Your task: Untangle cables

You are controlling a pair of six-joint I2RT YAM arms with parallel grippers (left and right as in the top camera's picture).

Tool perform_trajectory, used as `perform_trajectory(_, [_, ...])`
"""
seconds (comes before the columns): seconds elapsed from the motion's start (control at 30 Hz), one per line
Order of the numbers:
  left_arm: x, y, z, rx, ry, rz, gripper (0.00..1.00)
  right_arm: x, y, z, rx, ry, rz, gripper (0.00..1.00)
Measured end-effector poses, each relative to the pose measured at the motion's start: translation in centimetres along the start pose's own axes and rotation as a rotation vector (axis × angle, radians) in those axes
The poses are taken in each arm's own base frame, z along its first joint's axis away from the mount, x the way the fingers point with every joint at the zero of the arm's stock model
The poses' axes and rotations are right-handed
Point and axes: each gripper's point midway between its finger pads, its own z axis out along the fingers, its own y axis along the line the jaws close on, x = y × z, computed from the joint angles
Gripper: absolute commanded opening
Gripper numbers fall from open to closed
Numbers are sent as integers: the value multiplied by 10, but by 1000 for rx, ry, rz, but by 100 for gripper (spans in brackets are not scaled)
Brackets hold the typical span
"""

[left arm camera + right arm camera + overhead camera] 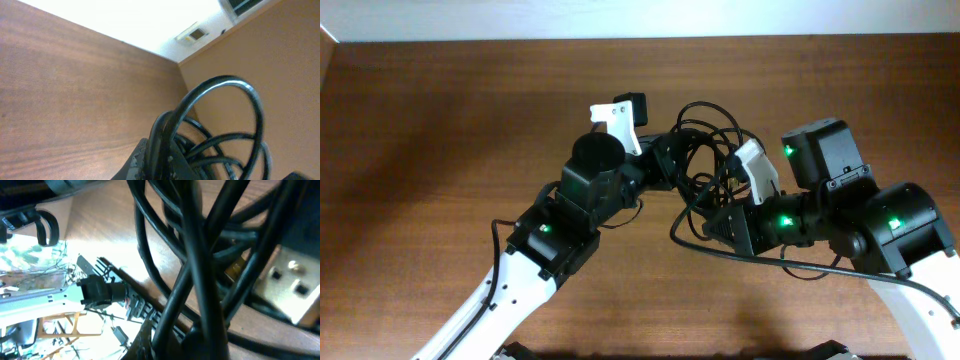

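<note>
A tangle of thin black cables (705, 150) hangs between my two grippers above the middle of the wooden table (440, 130). My left gripper (670, 160) is shut on the bundle's left side; in the left wrist view black loops (220, 125) rise straight out of its jaws (165, 165). My right gripper (720, 215) is shut on the bundle's lower right part; the right wrist view is filled with crossing black cords (200, 270), and a gold-tipped plug (235, 270) shows among them. One cord (720, 250) runs across over the right arm.
The table's far edge meets a white wall (640, 20). The left arm's body (550, 240) and the right arm's body (890, 225) reach in from the front left and front right. A white camera mount (615, 120) sits above the left gripper.
</note>
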Motion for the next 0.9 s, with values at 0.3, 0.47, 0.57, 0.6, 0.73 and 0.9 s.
perform_trajectory(0.3, [-13, -3, 0, 0, -62, 89, 0, 15, -18, -2, 100, 53, 0, 4])
perform_trajectory(0.47, [-24, 9, -2, -32, -89, 127, 0, 16, -45, -8, 266, 41, 46, 4])
perform_trajectory(0.57, [-22, 7, -2, -4, -63, 134, 0, 15, -68, -16, 410, 6, 131, 4])
perform_trajectory(0.6, [-20, 6, -2, 10, -49, 133, 0, 13, -74, -19, 450, -11, 153, 4])
perform_trajectory(0.73, [-8, 9, -4, 45, 38, 133, 0, 3, -89, -27, 547, -86, 208, 31])
perform_trajectory(0.9, [19, 30, -8, -5, 170, 250, 0, -18, -86, -26, 526, -173, 209, 76])
